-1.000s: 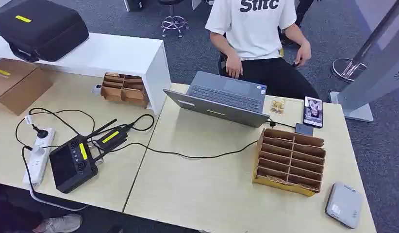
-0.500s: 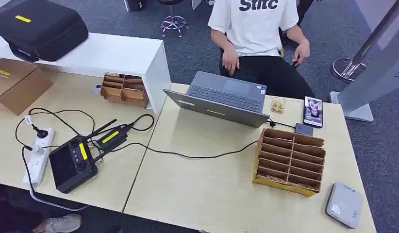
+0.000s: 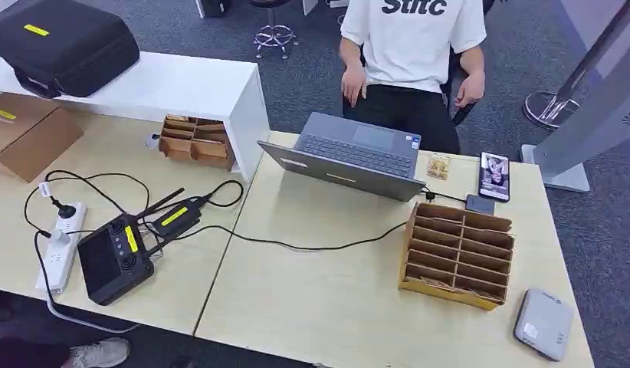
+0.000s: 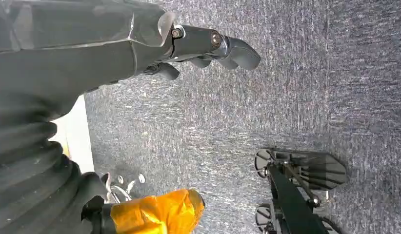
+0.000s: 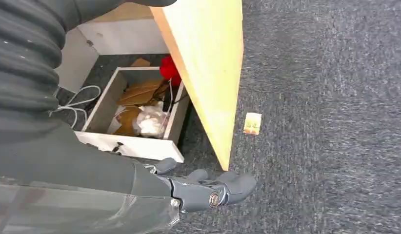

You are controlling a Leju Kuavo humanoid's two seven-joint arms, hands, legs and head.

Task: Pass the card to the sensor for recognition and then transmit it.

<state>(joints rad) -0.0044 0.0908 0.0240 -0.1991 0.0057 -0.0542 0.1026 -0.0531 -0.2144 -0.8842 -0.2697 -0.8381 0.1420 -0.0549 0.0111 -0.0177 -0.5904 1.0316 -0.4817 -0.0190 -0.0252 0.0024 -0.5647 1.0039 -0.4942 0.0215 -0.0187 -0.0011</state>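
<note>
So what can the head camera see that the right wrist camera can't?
Head view alone: the laptop, the cardboard card rack, the grey sensor, a phone and a seated person.

Right wrist view alone: the right hand empty above the carpet, an open drawer of clutter and a small card on the floor.

Both show the pale wooden table and grey carpet.

laptop (image 3: 350, 153) open on table (image 3: 312, 299) | card rack (image 3: 457, 253) beside grey sensor (image 3: 543, 323)
</note>
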